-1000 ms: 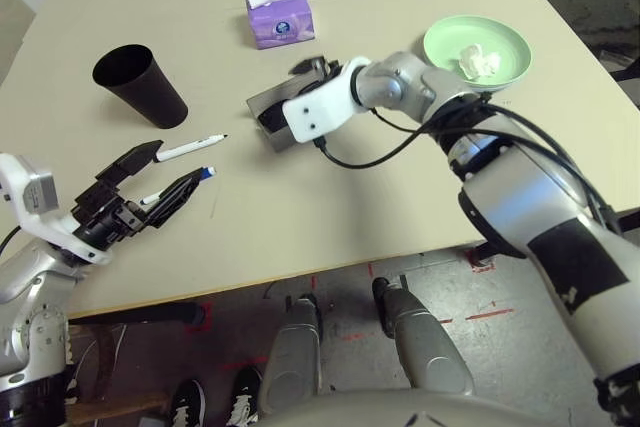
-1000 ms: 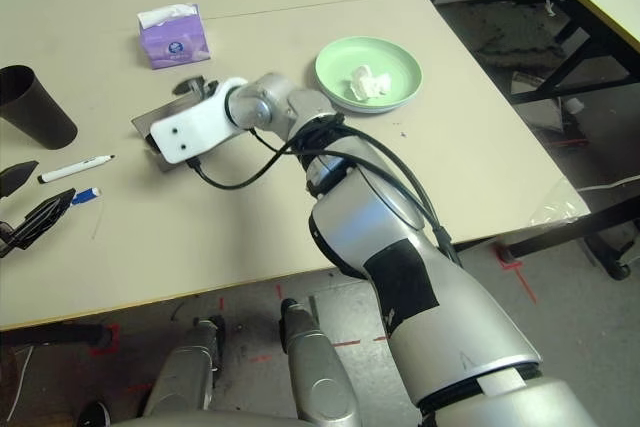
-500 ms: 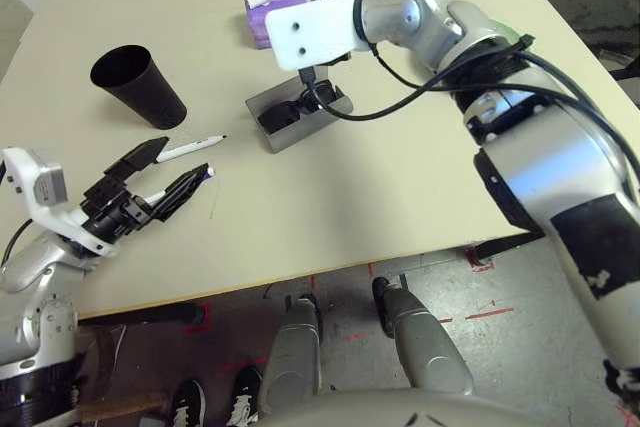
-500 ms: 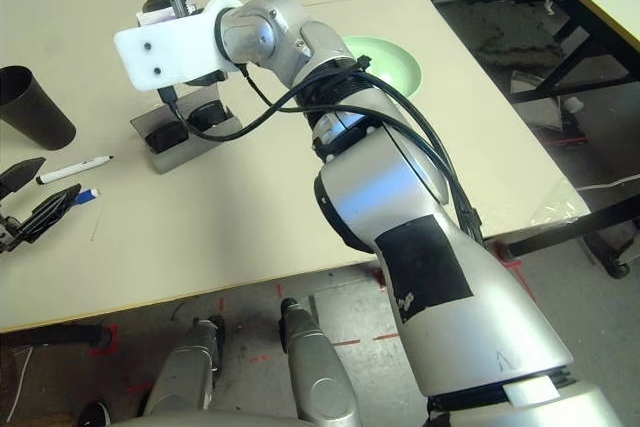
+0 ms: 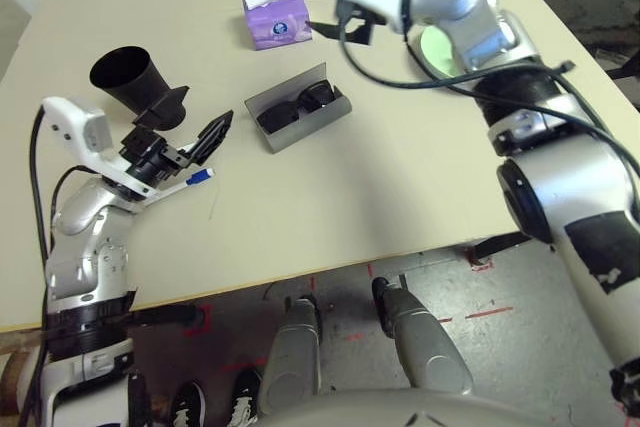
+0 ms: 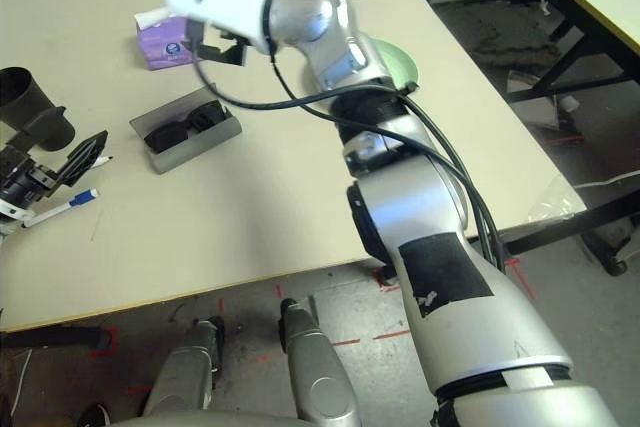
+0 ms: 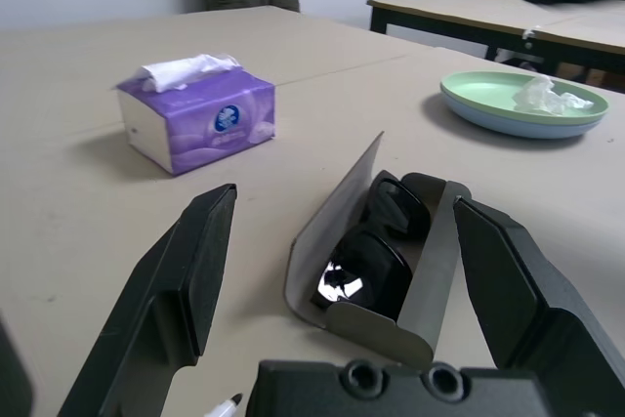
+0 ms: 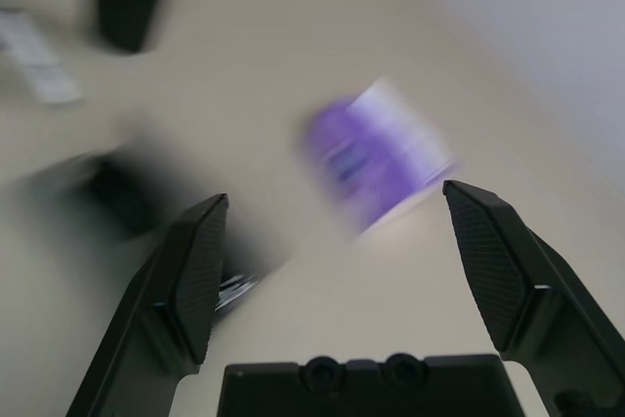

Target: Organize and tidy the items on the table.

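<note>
The right arm has lifted off the grey case (image 5: 297,109) and swung up toward twelve o'clock, its right gripper (image 6: 222,47) now hanging in the air just above the purple tissue box (image 5: 276,17), fingers spread wide and holding nothing. The sunglasses (image 5: 294,108) lie inside the case, which is still open near the middle of the desk (image 5: 400,167), so I judge that placing them is done and closing the lid is left.

The left arm has come in from eight o'clock; its left gripper (image 5: 190,127) is raised slightly, aimed toward the case, fingers apart and empty. It hovers over the two markers, the blue-capped marker (image 5: 187,181) poking out beneath it. The black cup (image 5: 127,74) stands at ten o'clock, just behind that hand. The green plate (image 7: 517,101) with its crumpled tissue (image 7: 551,95) sits at about one o'clock.
</note>
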Motion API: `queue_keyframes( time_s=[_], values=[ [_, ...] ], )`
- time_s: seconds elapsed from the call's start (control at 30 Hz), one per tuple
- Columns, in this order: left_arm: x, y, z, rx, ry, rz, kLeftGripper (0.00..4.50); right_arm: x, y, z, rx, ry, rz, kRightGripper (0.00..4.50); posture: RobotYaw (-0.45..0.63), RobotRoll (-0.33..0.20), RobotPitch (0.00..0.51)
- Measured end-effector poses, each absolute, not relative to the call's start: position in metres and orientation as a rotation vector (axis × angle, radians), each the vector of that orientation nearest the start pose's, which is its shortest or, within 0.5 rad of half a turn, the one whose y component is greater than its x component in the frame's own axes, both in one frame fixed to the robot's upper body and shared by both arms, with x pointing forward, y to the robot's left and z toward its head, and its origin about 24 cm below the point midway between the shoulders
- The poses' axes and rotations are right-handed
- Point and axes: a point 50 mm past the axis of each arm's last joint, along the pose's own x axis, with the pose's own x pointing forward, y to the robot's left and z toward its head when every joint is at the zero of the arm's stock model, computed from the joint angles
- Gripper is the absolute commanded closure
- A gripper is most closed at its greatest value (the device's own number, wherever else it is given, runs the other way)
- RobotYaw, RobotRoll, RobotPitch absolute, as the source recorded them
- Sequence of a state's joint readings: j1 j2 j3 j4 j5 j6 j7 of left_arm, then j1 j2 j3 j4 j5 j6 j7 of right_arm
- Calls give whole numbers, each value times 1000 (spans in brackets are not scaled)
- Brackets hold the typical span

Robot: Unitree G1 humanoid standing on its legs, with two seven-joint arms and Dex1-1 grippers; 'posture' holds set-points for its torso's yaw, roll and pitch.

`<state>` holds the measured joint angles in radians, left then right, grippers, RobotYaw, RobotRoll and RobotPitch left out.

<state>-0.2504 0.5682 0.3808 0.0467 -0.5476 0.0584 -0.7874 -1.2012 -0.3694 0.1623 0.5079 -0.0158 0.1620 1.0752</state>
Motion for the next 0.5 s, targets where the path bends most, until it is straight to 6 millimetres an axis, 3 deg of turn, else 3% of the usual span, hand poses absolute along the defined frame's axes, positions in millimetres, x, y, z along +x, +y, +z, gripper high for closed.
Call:
queue_keyframes(
  time_s=[0.1, 0.2, 0.3, 0.5],
  values=[
    [272, 281, 170, 94, -338, -509, 0, 348, -125, 250, -548, 5, 1179, 32, -224, 0, 239],
    [274, 283, 167, 91, -326, -510, 0, 321, -141, 227, -353, 95, 1274, 32, -233, 0, 237],
    [275, 284, 168, 98, -325, -519, 0, 302, -143, 226, -198, 5, 1359, 32, -242, 0, 233],
    [283, 291, 175, 139, -325, -494, 0, 288, -158, 220, -223, -63, 1410, 32, -260, 0, 228]
  ],
)
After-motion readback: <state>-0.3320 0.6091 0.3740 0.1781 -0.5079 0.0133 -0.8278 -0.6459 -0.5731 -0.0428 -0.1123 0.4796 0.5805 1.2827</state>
